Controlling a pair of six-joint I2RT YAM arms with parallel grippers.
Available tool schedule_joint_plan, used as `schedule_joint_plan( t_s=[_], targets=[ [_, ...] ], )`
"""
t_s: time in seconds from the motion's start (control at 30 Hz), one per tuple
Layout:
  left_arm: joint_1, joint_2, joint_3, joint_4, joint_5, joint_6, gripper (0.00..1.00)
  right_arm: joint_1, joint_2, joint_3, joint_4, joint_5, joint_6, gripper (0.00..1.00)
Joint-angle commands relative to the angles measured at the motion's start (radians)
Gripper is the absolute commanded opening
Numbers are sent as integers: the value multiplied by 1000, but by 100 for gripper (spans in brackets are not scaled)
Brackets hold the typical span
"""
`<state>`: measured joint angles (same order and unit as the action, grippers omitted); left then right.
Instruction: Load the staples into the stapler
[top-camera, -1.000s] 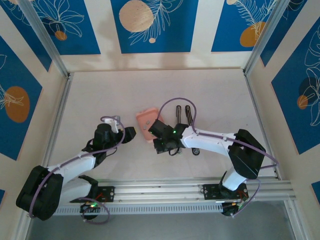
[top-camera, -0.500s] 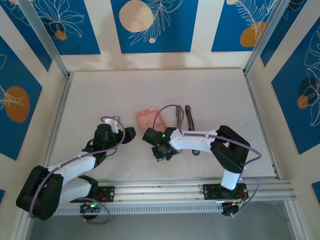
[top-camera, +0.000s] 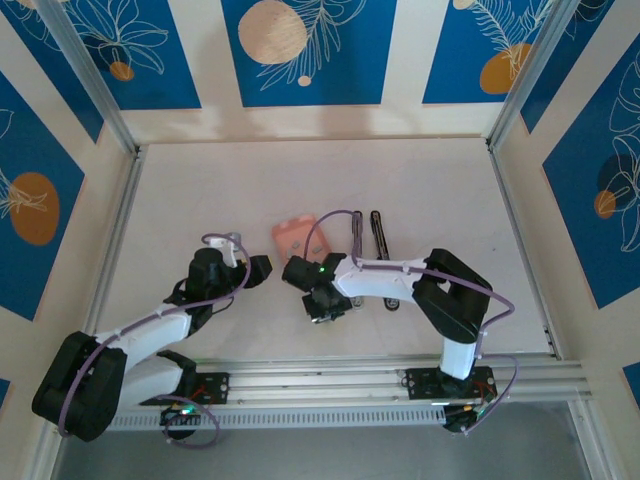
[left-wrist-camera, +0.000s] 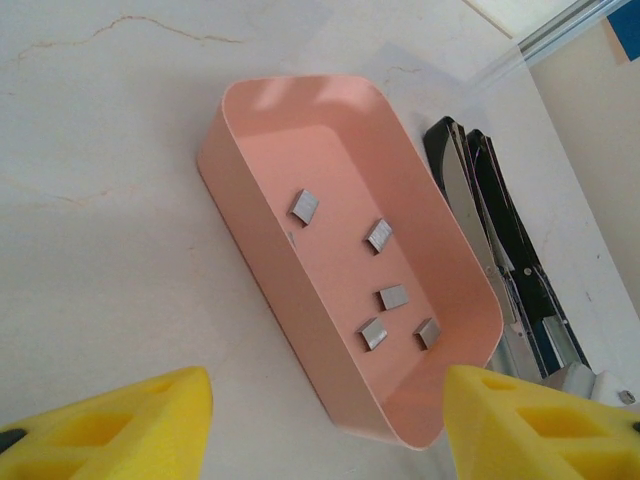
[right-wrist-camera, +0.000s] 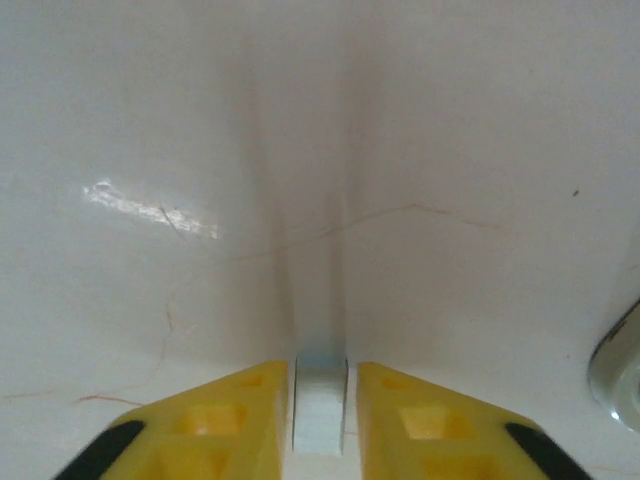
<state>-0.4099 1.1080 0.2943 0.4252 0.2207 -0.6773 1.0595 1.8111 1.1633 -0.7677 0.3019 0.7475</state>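
Jaws, left: left gripper (left-wrist-camera: 325, 425) stands well parted, yellow fingers (left-wrist-camera: 110, 430) wide at the bottom of its wrist view, holding nothing.
Jaws, right: right gripper (right-wrist-camera: 320, 410) shows a narrow gap with a small pale sliver between the pads; cannot tell if that is a gripped staple strip or part of the gripper itself, so its state is not settled.
Staples: five small grey staples (left-wrist-camera: 393, 297) lie loose and apart on the floor of the pink tray (left-wrist-camera: 262, 260), none stacked.
Tray: sits mid-table (top-camera: 292, 236), just left of the stapler, likely so strips are a short carry away.
Stapler: stapler (left-wrist-camera: 505, 265) lies swung open, its two long arms side by side flat on the table; in the top view (top-camera: 377, 232) it is just beyond the right arm.
Right arm: folded in, wrist low over bare table (right-wrist-camera: 450, 130) near the tray's near side.
Left arm: hovers back from the tray, camera aimed at it, probably as a lookout pose.
Step, judged: staple pickup or transfer; magazine not visibly loaded.
Risk: strips are tiny and flat, easy to slip or drop.
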Motion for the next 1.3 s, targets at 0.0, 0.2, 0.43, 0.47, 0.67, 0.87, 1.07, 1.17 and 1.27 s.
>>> schedule_joint_plan(
  t_s=[0.0, 0.2, 0.43, 0.47, 0.67, 0.87, 1.07, 1.17, 1.27],
  targets=[
    [3, -15, -16, -10, 8, 18, 62, 3, -6, 40, -51, -33, 13, 32],
    [4, -23, -17, -16, 8, 17, 62, -14, -31, 71, -98, -67, 45, 34],
    [3, -24, -17, -19, 9, 20, 62, -61, -12, 55, -106, -137, 84, 34],
    [4, -24, -17, -19, 9, 19, 62, -64, -9, 53, -102, -145, 84, 34],
    [4, -22, -16, -19, 9, 20, 62, -66, 19, 68, -97, -156, 74, 34],
    [3, -22, -15, -19, 8, 24, 62, -66, 43, 76, -101, -145, 69, 34],
    [3, -20, -15, -14, 9, 23, 62, -60, 68, 88, -96, -145, 66, 33],
    [3, -19, -15, -13, 9, 22, 62, -55, 77, 94, -93, -143, 66, 33],
    [3, -20, -14, -13, 9, 24, 62, -54, 85, 99, -96, -135, 65, 31]
  ],
)
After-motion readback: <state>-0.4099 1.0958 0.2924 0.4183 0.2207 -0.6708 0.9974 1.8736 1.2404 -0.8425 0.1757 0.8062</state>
